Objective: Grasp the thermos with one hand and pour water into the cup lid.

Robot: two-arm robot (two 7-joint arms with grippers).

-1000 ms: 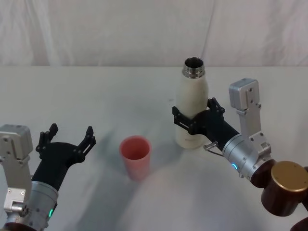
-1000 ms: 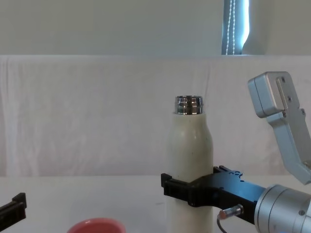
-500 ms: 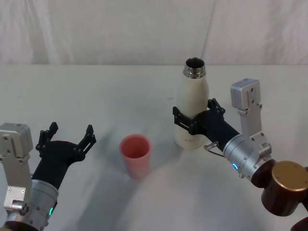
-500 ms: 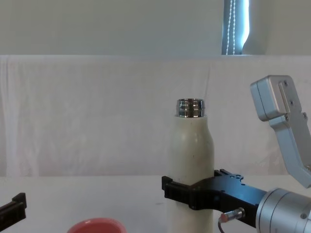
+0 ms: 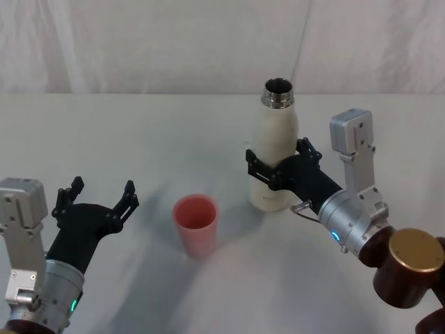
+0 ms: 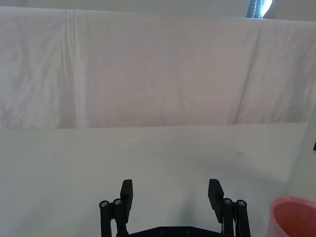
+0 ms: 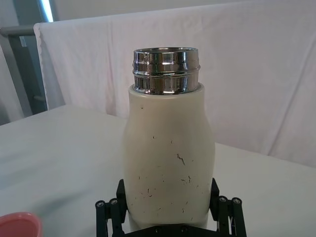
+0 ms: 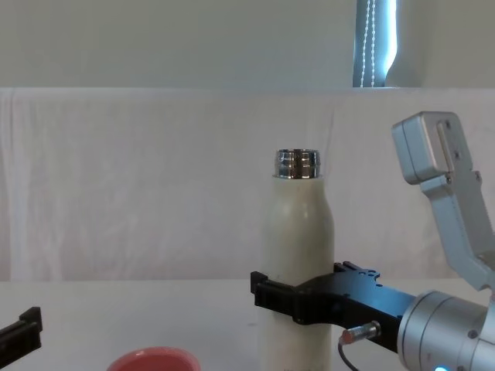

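Robot test setup, table [image 5: 139,132] draped in white cloth, white sheet backdrop [image 8: 155,178] behind

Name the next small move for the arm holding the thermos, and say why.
Probably carry it toward the cup lid before tipping. The right gripper has its fingers closed around the upright thermos, whose open steel neck is not above the cup lid but off to its right. The left gripper rests open farther left.

Right gripper [image 5: 276,168] reaching forward from lower right, jaws clamped on something upright. Left gripper [image 5: 97,202] resting low at near left, jaws spread wide, holding nothing.
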